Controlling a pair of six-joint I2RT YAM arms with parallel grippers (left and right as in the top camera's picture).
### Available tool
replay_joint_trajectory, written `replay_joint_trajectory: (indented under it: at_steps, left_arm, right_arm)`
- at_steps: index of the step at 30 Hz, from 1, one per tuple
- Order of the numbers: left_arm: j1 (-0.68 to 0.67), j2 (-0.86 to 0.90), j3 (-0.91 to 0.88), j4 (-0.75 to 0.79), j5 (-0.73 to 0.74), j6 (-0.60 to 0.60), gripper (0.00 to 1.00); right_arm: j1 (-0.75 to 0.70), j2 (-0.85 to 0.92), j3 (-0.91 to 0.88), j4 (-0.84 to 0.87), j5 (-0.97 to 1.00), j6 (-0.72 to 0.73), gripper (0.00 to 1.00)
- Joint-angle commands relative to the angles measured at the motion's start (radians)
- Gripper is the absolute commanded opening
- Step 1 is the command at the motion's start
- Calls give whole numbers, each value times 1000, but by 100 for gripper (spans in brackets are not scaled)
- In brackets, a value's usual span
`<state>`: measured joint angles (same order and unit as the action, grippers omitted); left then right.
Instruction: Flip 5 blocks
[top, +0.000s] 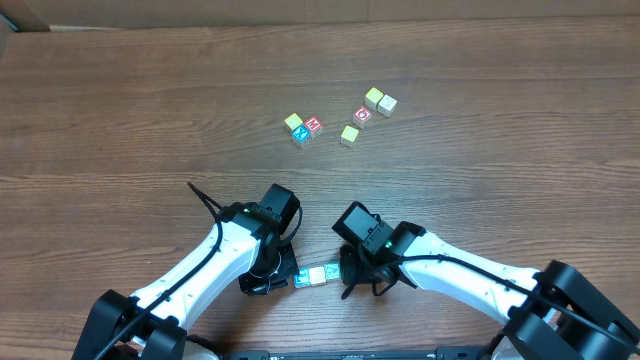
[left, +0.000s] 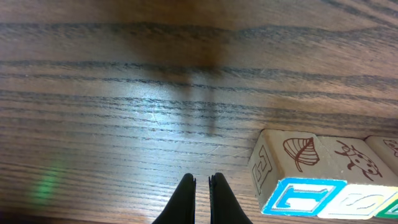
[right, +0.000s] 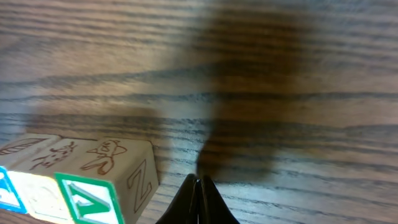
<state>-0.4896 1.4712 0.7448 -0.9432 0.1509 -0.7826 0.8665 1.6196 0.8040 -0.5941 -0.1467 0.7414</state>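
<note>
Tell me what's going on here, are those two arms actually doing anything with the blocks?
Not at this moment. Both arms are down at the near side of the table, with a short row of blocks lying between them. The left gripper and the right gripper are both shut and hold nothing; each sits just off one end of that row. Several other blocks lie scattered farther out in two loose groups.

Left end effector (left: 201, 180), right end effector (right: 199, 180) (both closed), low.
</note>
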Motion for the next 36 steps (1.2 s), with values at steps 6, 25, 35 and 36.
replay_joint_trajectory:
  at_steps: [6,25,35,36]
  left_arm:
    - [-3,4,-6,16,23,20,4]
    - [-5,8,-6,16,45,54,4]
    - [-16,16,-6,40,90,43,4]
    - [-16,19,-6,41,90,42,4]
  right_arm:
    - [2,7,-2,31,-75,-16,4]
    - [2,8,-2,88,-91,-80,4]
    - [2,8,-2,88,-91,-80,4]
    - [2,8,-2,88,-91,-80,4]
